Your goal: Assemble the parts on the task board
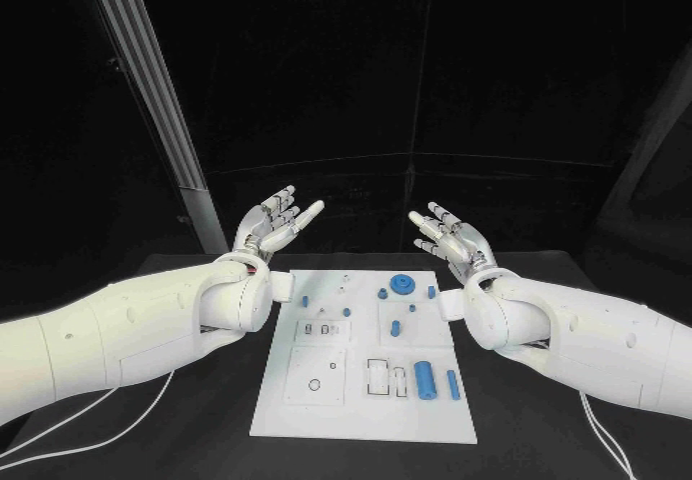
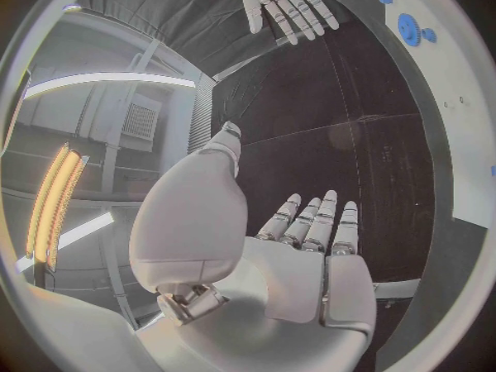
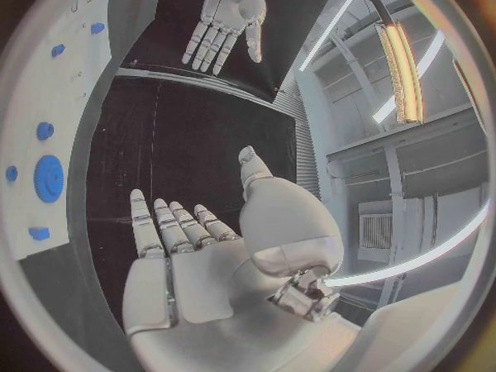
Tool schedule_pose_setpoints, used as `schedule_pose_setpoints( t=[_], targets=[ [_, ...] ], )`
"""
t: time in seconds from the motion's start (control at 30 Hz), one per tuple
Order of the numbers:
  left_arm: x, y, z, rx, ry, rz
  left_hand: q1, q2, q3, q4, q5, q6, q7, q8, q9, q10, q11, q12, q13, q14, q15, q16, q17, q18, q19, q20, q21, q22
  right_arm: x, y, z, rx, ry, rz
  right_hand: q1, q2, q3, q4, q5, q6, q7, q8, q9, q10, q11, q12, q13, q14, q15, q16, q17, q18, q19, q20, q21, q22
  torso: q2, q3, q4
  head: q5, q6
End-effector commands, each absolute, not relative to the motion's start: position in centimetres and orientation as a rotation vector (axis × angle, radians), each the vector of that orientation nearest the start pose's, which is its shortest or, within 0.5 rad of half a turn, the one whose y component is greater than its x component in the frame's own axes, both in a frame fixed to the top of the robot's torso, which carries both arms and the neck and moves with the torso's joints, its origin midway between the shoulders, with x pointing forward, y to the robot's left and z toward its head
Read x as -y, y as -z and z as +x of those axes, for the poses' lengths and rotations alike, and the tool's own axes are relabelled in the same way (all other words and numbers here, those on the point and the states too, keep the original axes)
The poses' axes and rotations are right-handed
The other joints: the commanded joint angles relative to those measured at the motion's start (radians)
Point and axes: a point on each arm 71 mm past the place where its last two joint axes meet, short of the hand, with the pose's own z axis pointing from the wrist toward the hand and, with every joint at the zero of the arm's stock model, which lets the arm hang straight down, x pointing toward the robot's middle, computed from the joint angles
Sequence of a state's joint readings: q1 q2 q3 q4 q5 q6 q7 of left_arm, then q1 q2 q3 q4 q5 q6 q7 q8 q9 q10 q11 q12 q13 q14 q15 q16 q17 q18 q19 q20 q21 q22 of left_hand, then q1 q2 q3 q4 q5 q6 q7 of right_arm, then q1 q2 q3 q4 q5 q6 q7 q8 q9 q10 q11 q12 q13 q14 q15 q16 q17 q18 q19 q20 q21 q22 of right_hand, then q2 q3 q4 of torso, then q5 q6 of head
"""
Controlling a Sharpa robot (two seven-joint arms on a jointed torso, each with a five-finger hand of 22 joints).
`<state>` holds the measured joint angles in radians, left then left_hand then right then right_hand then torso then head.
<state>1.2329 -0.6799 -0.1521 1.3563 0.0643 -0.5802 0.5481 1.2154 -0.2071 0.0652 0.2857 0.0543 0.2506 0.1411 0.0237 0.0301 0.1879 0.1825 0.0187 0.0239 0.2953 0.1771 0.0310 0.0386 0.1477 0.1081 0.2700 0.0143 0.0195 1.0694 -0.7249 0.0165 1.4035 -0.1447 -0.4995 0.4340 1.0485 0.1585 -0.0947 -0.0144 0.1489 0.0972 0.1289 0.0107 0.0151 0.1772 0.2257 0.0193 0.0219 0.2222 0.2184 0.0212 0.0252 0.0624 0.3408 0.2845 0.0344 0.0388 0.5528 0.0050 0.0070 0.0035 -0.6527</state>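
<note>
The white task board (image 1: 364, 420) lies in the middle of the black table. Small blue parts rest on it: a round gear (image 1: 402, 285) near its far edge, a thick cylinder (image 1: 426, 379) and a thinner pin (image 1: 451, 384) toward the near right. My left hand (image 1: 277, 223) is raised above the table beyond the board's far left corner, palm inward, fingers spread, holding nothing. My right hand (image 1: 449, 237) mirrors it beyond the far right corner, also empty. The left wrist view shows the left hand (image 2: 310, 256) flat and the right hand (image 2: 284, 0) opposite. The gear (image 3: 48, 178) appears in the right wrist view.
Several empty slots and outlines mark the board (image 3: 62, 99) surface. A slanted metal pole (image 1: 166, 120) stands at the back left. White cables (image 1: 72, 425) run along the table near both arms.
</note>
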Motion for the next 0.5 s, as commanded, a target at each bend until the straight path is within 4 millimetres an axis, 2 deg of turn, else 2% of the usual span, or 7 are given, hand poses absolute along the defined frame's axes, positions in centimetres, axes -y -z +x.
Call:
schedule_pose_setpoints(
  t=[0.03,0.13,0.2,0.27,0.33,0.37,0.5],
  targets=[
    [-19.0,19.8,51.6,-1.227,1.414,-1.074,0.043,-0.007,0.003,0.015,0.008,0.014,0.085,0.007,0.002,0.008,0.011,0.007,0.002,0.015,0.007,0.007,0.002,0.02,0.004,0.014,0.006,0.002,18.1,22.5,49.6,-1.522,-1.486,0.909,0.101,0.012,0.007,-0.05,0.004,0.06,0.16,0.014,0.008,0.065,0.028,0.013,0.009,0.087,0.017,0.015,0.009,0.021,0.074,0.007,0.019,0.011,0.0,0.0001,0.0003,0.0,0.0],
    [-19.0,19.8,51.6,-1.227,1.414,-1.074,0.041,-0.006,0.003,0.015,0.007,0.016,0.086,0.008,0.002,0.009,0.013,0.007,0.003,0.016,0.007,0.007,0.003,0.02,0.003,0.014,0.006,0.002,18.1,22.5,49.9,-1.559,-1.501,0.874,0.16,0.011,0.021,-0.098,0.006,0.167,0.161,0.035,0.022,0.207,0.031,0.037,0.022,0.263,0.017,0.044,0.024,0.052,0.202,0.005,0.048,0.026,0.0,0.0001,0.0003,0.0,0.0],
    [-19.0,19.8,51.6,-1.227,1.414,-1.074,0.04,-0.005,0.003,0.015,0.007,0.017,0.087,0.008,0.002,0.01,0.014,0.007,0.003,0.019,0.008,0.008,0.003,0.021,0.003,0.015,0.007,0.002,18.0,22.5,50.0,-1.577,-1.507,0.857,0.193,0.01,0.031,-0.129,0.005,0.289,0.161,0.06,0.035,0.374,0.03,0.068,0.034,0.446,0.007,0.076,0.035,0.073,0.322,0.005,0.081,0.04,0.0,0.0001,0.0003,0.0,0.0],
    [-19.0,19.8,51.6,-1.227,1.414,-1.074,0.038,0.0,0.006,0.015,0.007,0.025,0.092,0.01,0.003,0.019,0.019,0.009,0.004,0.034,0.011,0.011,0.006,0.022,0.012,0.017,0.009,0.004,18.0,22.6,50.0,-1.586,-1.51,0.849,0.215,0.008,0.038,-0.152,0.003,0.4,0.15,0.085,0.047,0.546,0.013,0.105,0.047,0.598,-0.012,0.106,0.045,0.094,0.4,0.003,0.113,0.051,0.0,0.0001,0.0003,0.0,0.0],
    [-19.0,19.8,51.6,-1.227,1.414,-1.074,0.039,0.008,0.015,0.014,0.005,0.053,0.102,0.015,0.007,0.049,0.028,0.014,0.008,0.072,0.017,0.02,0.012,0.022,0.036,0.021,0.018,0.01,18.0,22.6,50.1,-1.591,-1.511,0.844,0.228,0.01,0.046,-0.171,0.002,0.496,0.138,0.101,0.053,0.65,-0.002,0.12,0.047,0.665,-0.03,0.11,0.041,0.114,0.449,0.004,0.131,0.053,0.0,0.0001,0.0003,0.0,0.0],
    [-21.3,19.8,51.4,-1.203,1.382,-1.088,0.04,0.012,0.021,0.014,0.005,0.072,0.106,0.019,0.009,0.07,0.032,0.018,0.01,0.098,0.019,0.026,0.015,0.021,0.053,0.021,0.024,0.014,21.2,22.2,50.8,-1.474,-1.344,0.731,0.234,0.009,0.048,-0.18,0.0,0.534,0.132,0.106,0.054,0.673,-0.008,0.121,0.045,0.689,-0.037,0.111,0.04,0.119,0.464,0.002,0.136,0.052,0.003,-0.0002,0.0021,-0.015,-0.017],
    [-21.7,19.7,51.3,-1.193,1.378,-1.085,0.05,0.037,0.043,0.013,0.003,0.156,0.122,0.033,0.017,0.167,0.049,0.032,0.018,0.249,0.033,0.063,0.035,0.008,0.151,0.024,0.064,0.034,21.7,22.0,50.9,-1.468,-1.307,0.673,0.241,0.01,0.054,-0.203,-0.004,0.638,0.118,0.11,0.053,0.736,-0.025,0.116,0.042,0.758,-0.054,0.106,0.039,0.124,0.51,-0.008,0.147,0.046,0.01,-0.0004,0.0002,-0.013,-0.017]
  ],
)
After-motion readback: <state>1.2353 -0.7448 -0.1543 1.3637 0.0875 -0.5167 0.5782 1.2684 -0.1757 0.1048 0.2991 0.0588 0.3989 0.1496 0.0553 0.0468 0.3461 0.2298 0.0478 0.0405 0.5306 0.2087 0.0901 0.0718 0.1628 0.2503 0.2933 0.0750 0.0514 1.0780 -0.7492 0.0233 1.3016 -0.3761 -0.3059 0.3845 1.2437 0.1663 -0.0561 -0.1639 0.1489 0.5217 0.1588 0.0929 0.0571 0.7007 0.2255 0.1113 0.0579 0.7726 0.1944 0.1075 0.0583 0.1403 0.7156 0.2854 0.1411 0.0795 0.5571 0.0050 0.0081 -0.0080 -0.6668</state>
